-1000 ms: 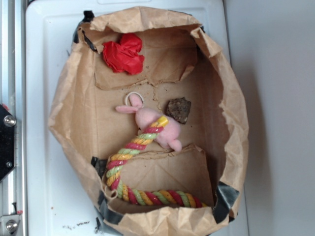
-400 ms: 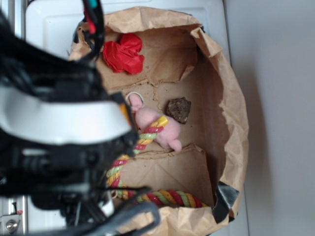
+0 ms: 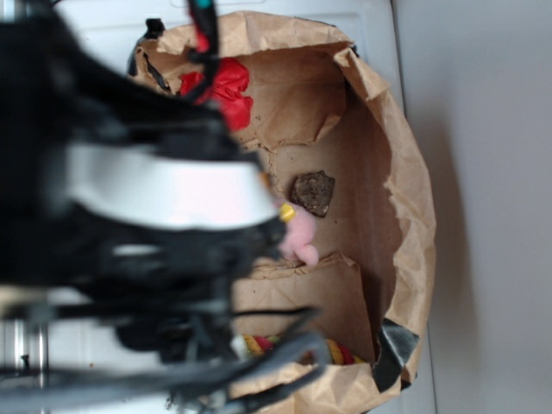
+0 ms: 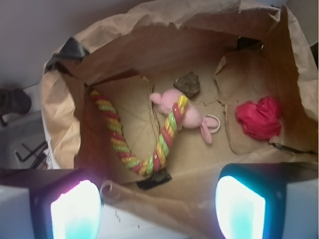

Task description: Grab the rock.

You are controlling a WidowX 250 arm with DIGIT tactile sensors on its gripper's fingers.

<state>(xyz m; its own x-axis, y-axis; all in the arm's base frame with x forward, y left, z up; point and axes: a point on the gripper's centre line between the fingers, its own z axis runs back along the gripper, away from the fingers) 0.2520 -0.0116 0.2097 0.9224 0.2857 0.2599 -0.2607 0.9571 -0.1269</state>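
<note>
The rock (image 3: 312, 191) (image 4: 188, 84), a small dark brown-grey rough lump, lies on the floor of the brown paper bag (image 3: 405, 198) (image 4: 124, 45), just beyond the pink plush toy (image 3: 298, 238) (image 4: 182, 110). My gripper (image 4: 158, 211) is open, its two glowing pads (image 4: 76, 209) far apart with nothing between them. It hovers high over the bag's near rim, well short of the rock. In the exterior view the blurred black-and-white arm (image 3: 147, 216) covers the left half of the bag, and the fingertips cannot be made out there.
A red, yellow and green rope (image 4: 167, 132) (image 3: 338, 352) curls across the plush toy. A crumpled red paper ball (image 4: 259, 117) (image 3: 226, 88) sits in a bag corner. The bag's upright crumpled walls ring everything, on a white surface (image 3: 86, 39).
The arm has swept in from the left and moved further right over the bag, now hiding most of the plush toy and rope. The rock has not moved.
</note>
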